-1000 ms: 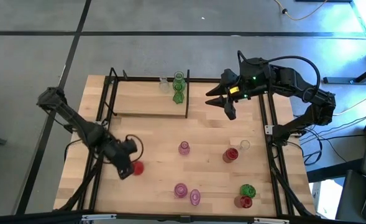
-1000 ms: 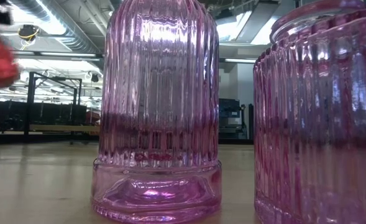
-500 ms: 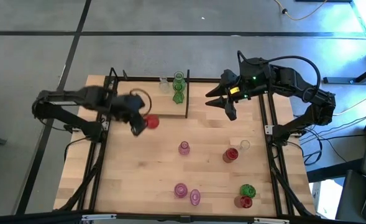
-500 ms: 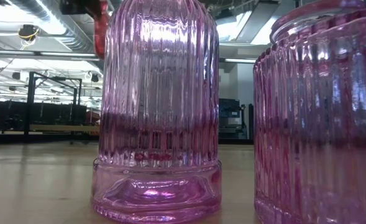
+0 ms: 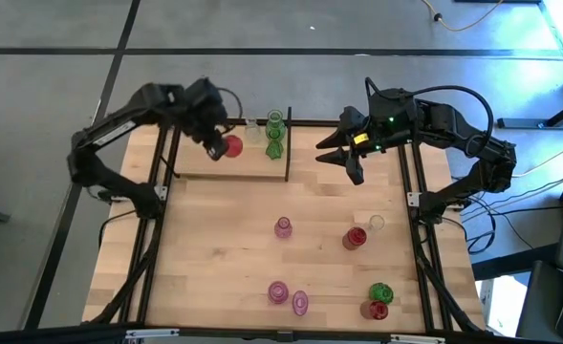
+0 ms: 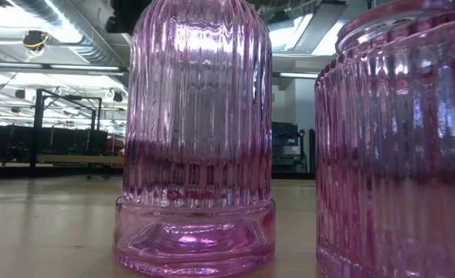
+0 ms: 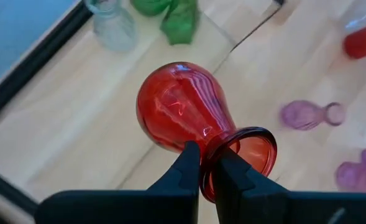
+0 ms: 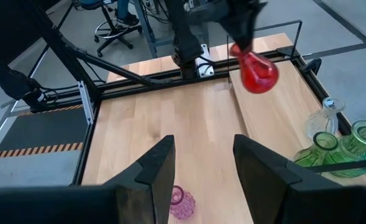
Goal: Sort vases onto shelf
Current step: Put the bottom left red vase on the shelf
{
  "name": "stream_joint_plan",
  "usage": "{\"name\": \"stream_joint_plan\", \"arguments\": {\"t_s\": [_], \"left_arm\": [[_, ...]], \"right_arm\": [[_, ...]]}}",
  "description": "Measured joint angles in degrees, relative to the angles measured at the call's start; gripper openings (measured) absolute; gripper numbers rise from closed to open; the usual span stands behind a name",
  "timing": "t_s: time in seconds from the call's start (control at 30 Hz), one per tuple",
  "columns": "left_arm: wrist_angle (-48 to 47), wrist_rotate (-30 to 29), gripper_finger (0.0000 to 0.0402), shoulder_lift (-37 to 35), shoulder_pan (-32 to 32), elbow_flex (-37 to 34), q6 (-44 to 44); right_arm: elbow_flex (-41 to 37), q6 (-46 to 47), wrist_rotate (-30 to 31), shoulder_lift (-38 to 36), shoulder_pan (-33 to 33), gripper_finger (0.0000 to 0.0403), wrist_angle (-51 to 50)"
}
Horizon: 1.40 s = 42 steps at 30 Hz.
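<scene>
My left gripper [image 5: 218,144] is shut on a red vase [image 5: 232,147] and holds it above the shelf [image 5: 195,162], a light-wood board with black rods at the table's far left. On the shelf's far right part stand a clear vase [image 5: 252,130] and two green vases [image 5: 274,135]. My right gripper [image 5: 343,161] hangs open over the table's far right, with nothing between its fingers [image 8: 158,168]. Several more vases stand on the table, among them a pink one [image 5: 283,226] and a red one [image 5: 355,237]. My left gripper pinches the red vase's narrow neck [image 7: 211,144] between its two fingers, just below the flared mouth [image 7: 255,149]. The fingers slant down from above and lie across the neck. The vase hangs below them, round body [image 8: 258,72] downward and tilted, clear of the shelf board.
Two pink vases [image 5: 278,291] [image 5: 300,303] stand at the near edge and fill the low view [image 6: 196,139]. A green vase [image 5: 380,291] and a red one [image 5: 373,310] stand near right, a clear one [image 5: 377,223] beside the red vase. Black frame rails [image 5: 420,191] run along the table's sides.
My left gripper, shut on the red vase throughout, has swung from the table's near left toward the far edge and risen. The vase is now above the shelf, close to the clear and green vases.
</scene>
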Motion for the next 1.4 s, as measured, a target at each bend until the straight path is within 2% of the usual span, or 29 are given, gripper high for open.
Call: {"name": "stream_joint_plan", "arguments": {"t_s": [0.23, 0.4, 0.57, 0.83, 1.23, 1.4], "left_arm": [[-8.78, 4.68, 0.0012, 11.61, 10.10, 12.93, 11.10], [-8.70, 12.15, 0.0012, 16.28, 17.92, 15.40, 14.98], [-8.53, 12.90, 0.0012, 18.84, 24.04, 15.38, 16.87], [-8.51, 11.78, 0.0012, 19.24, 28.64, 14.62, 18.10], [-8.51, 13.39, 0.0012, 19.29, 37.14, 2.80, 19.93], [-8.50, 10.16, 0.0012, 19.29, 38.52, 0.42, 23.30]], "right_arm": [[0.00, 0.09, 0.13, 0.00, 0.00, 0.0156, -0.01], [0.00, 0.60, 0.57, 0.00, 0.02, 0.0156, -0.03], [0.00, 1.49, 0.59, 0.00, 0.02, 0.0156, -0.05], [0.00, 1.43, 2.15, 0.00, 0.02, 0.0156, -0.03], [0.00, 1.31, 3.06, 0.57, 0.02, 0.0156, -0.07], [0.00, 1.36, 3.06, 0.57, 0.02, 0.0156, -0.08]]}}
